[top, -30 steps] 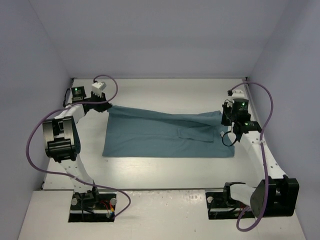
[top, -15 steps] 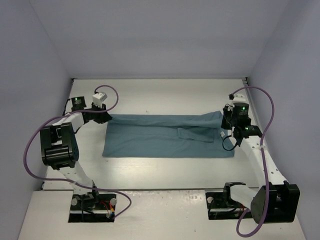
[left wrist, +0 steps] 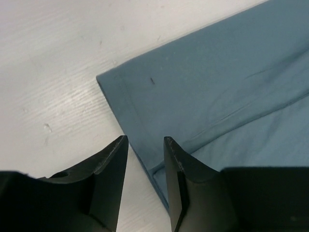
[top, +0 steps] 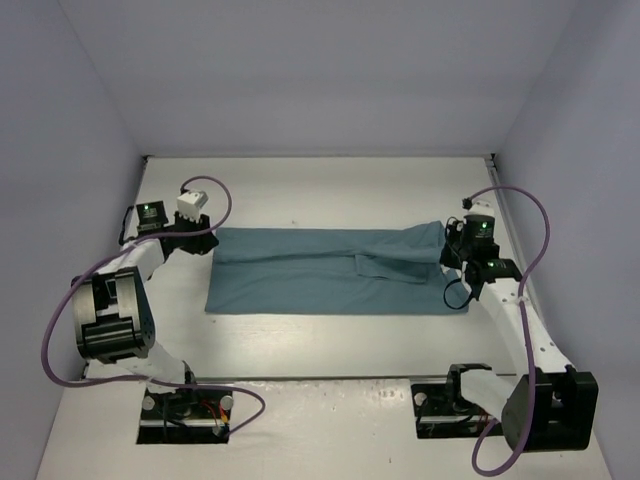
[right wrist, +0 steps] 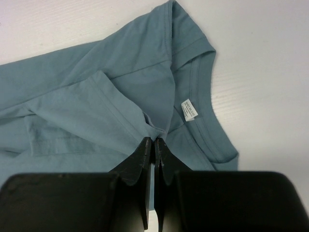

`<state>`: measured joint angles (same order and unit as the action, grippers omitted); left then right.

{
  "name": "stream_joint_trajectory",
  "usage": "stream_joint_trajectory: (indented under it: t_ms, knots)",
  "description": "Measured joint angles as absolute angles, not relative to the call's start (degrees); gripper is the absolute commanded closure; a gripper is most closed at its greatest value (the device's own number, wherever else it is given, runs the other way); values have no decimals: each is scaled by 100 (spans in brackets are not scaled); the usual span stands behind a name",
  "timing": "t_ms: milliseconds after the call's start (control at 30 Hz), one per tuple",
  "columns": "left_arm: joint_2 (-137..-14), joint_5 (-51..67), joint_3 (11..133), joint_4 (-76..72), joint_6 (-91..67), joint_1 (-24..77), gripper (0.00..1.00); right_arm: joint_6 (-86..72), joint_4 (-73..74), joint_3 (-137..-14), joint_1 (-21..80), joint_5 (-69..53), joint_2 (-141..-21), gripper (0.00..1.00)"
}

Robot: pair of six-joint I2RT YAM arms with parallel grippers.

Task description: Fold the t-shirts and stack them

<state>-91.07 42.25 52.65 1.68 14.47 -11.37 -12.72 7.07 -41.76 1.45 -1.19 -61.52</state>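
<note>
The teal t-shirt [top: 330,270] lies folded into a long band across the middle of the tabletop [top: 330,345], its near fold running parallel to the near edge and its collar [right wrist: 203,96] with the white label [right wrist: 189,110] towards the right edge. At that right end the right fingers [right wrist: 155,145] are pressed together, seemingly on a pinch of cloth where the sleeve meets the collar, though the contact itself is hidden. At the band's far left corner the left fingers [left wrist: 118,150] stand apart just over the hem, holding nothing.
</note>
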Motion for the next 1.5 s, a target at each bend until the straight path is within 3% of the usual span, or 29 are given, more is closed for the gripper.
stream_joint_trajectory:
  t_ms: [233,400,600,867,1033,1500]
  knots:
    - [-8976,4124,5025,-128,754,-1396,67,-1636,744,-4002,149,-69,-5920,70]
    - [-8960,3719,6003,285,422,-1087,67,-1518,826,-4169,307,-14,-5728,56]
    - [-8965,2653,7028,815,217,160,67,-1126,744,-4960,457,20,-6103,59]
    - [-9887,1949,7028,1377,-460,789,68,-928,544,-5659,473,-668,-8343,70]
    - [-10323,1814,7020,1634,-631,971,68,-756,545,-5704,604,-1190,-9202,69]
    - [-10362,2015,7649,2035,-1,1821,68,-356,481,-6184,766,-1742,-10031,59]
